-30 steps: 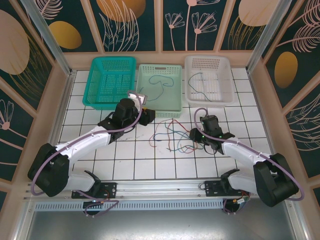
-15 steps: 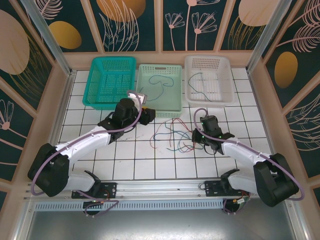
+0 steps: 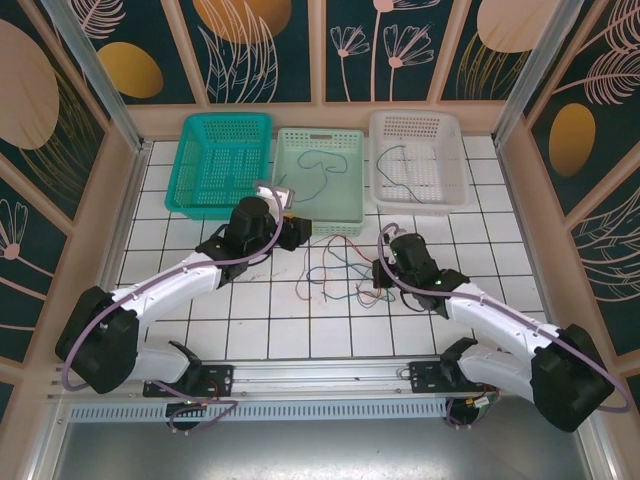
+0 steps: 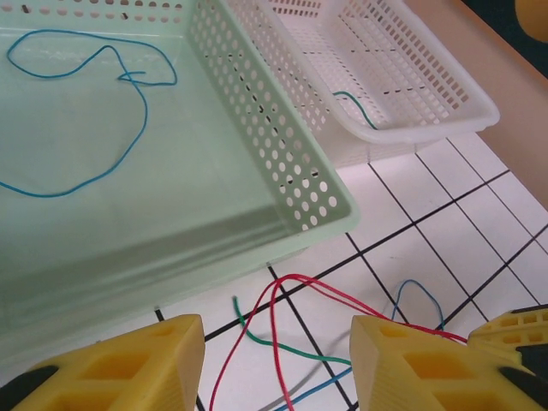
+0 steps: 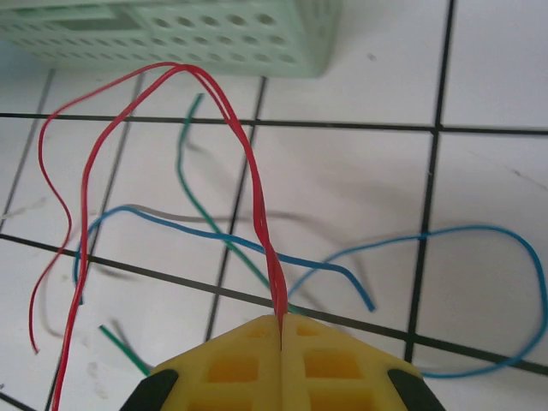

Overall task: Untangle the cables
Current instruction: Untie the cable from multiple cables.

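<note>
**Top external view.** Loose cables [image 3: 338, 272] lay tangled near the middle of the white tiled table [image 3: 250, 310], just in front of the pale green basket [image 3: 345, 215]. Three baskets stood in a row along the far edge of the table. The teal basket [image 3: 225, 150] was toward the far left corner, the pale green one was in the middle, and the white basket [image 3: 440, 195] was toward the far right corner. The two arms reached toward the tangle, one from each side.

**Right wrist view.** The right tool [image 5: 281, 324] had its jaws pressed together on the red cable [image 5: 259, 214]. A doubled run of that cable rose from the jaws in an arch toward the pale green basket. Under it on the tiles lay a green cable [image 5: 181, 171] and blue strands [image 5: 479, 227], the green crossing one of the blue.

**Left wrist view.** The left tool [image 4: 276, 342] hung above the tiles at the near wall of the pale green basket, with its jaws apart and nothing between them. A single blue cable [image 4: 141, 111] lay looped inside the pale green basket. A dark green cable [image 4: 360, 110] lay in the white basket.
</note>
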`<state>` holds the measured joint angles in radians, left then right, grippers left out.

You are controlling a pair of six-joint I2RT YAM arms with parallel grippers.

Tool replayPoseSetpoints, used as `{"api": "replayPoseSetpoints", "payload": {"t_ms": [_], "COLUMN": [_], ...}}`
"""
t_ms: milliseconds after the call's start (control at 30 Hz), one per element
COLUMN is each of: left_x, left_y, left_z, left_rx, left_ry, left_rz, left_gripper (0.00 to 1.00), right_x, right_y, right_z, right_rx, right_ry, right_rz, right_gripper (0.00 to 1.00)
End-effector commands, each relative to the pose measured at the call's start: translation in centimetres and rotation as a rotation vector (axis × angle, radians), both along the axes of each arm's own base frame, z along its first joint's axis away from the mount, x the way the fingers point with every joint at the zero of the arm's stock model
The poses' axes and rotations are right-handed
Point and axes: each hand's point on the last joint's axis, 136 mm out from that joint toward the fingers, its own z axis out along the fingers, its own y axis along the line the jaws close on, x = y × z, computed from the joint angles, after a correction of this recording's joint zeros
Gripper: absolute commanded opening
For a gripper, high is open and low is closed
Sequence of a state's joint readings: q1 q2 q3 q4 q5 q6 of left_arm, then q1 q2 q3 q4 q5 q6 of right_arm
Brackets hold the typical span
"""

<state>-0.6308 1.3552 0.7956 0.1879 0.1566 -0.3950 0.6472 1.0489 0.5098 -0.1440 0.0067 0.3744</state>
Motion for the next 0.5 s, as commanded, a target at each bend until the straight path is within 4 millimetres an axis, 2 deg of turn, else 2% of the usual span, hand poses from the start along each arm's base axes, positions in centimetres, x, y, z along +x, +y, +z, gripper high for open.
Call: {"api": "replayPoseSetpoints", "payload": {"t_ms": [0, 100, 267, 467], "left_x": [-0.6, -1.2, -1.7, -2.2], "left_y": [-1.6, -2.5, -2.8, -3.5], "left_z": [-0.1, -0.9, -2.3, -4.6], "left_rx": [-0.043, -0.036, -0.019, -0.009], "left_ry": [0.009, 0.022, 0.059, 0.136], "left_rz": [-0.062, -0.11, -0.137, -0.175], "left_gripper": [0.47, 0.44, 0.45, 0.44], "right_x": [0.6, 0.7, 1.0, 0.4], "right_y": [0.3, 0.4, -0.2, 0.0], "right_z": [2.1, 2.9, 4.4, 5.9], "right_rx": [-0.044, -0.037, -0.016, 0.043], "right_ry": [-0.095, -0.144, -0.236, -0.319], "right_rz": [0.03, 0.036, 0.01, 0.044], "right_gripper": [0.0, 0.0, 0.0, 0.0]}}
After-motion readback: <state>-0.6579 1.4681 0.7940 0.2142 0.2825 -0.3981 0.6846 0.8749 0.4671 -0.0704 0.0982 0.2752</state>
